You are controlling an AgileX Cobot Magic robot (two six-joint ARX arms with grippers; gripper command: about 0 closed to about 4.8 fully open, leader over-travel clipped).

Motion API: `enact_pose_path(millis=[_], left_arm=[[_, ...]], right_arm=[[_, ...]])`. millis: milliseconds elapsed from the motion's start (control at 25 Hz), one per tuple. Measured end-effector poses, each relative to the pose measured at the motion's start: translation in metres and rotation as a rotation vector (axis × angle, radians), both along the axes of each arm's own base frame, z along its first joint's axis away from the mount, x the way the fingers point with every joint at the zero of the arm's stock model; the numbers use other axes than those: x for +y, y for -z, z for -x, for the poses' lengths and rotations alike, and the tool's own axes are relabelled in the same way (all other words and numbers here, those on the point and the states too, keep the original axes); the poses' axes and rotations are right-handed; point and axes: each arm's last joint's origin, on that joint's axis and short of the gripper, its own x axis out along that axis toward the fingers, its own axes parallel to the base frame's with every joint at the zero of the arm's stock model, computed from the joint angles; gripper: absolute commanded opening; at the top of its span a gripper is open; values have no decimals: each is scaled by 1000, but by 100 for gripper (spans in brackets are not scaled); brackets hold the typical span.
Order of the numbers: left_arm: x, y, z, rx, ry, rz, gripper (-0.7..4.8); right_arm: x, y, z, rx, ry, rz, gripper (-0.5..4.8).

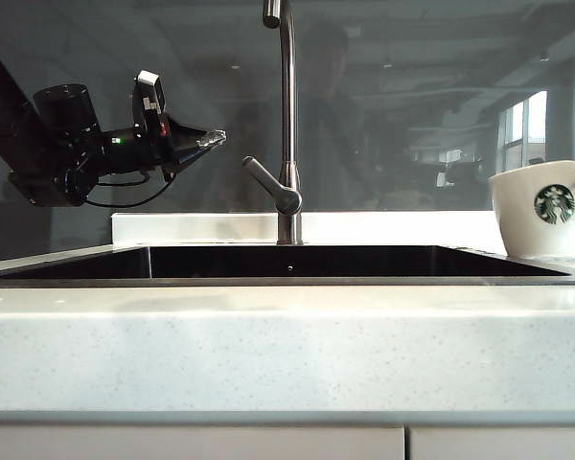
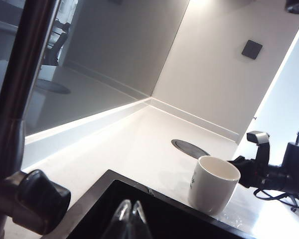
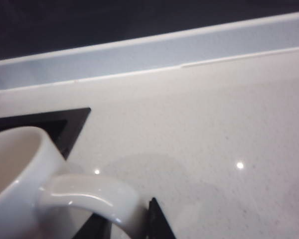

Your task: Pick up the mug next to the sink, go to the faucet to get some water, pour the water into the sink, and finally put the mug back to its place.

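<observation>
The white mug [image 1: 541, 220] with a green logo is tipped toward the sink at the counter just right of it. In the right wrist view its handle [image 3: 89, 196] lies between the two dark fingers of my right gripper [image 3: 127, 216], which is shut on it. The left wrist view shows the mug [image 2: 214, 186] at the sink's corner with the right gripper [image 2: 244, 167] at its far side. My left gripper [image 1: 216, 137] hangs shut and empty in the air left of the faucet [image 1: 287, 115], above the dark basin [image 2: 154, 214]. The faucet's lever [image 1: 268, 182] points toward it.
A low white backsplash [image 1: 192, 227] runs behind the sink under a dark glass wall. A round dark cover [image 2: 189, 148] is set in the counter behind the mug. A dark wall plate [image 2: 251, 49] sits high on the side wall.
</observation>
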Motion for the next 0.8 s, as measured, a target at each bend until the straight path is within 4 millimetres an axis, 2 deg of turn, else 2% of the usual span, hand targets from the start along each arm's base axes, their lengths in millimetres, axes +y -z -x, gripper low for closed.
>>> enact_pose_path(millis=[320, 561, 801], left_arm=[[0, 0, 0, 31, 12, 2, -4], [0, 0, 0, 32, 13, 2, -4], [1, 0, 0, 31, 12, 1, -3]], right_arm=[[-4, 3, 2, 31, 12, -1, 109], [-4, 6, 2, 60, 24, 6, 191], [-3, 9, 5, 73, 24, 3, 194]])
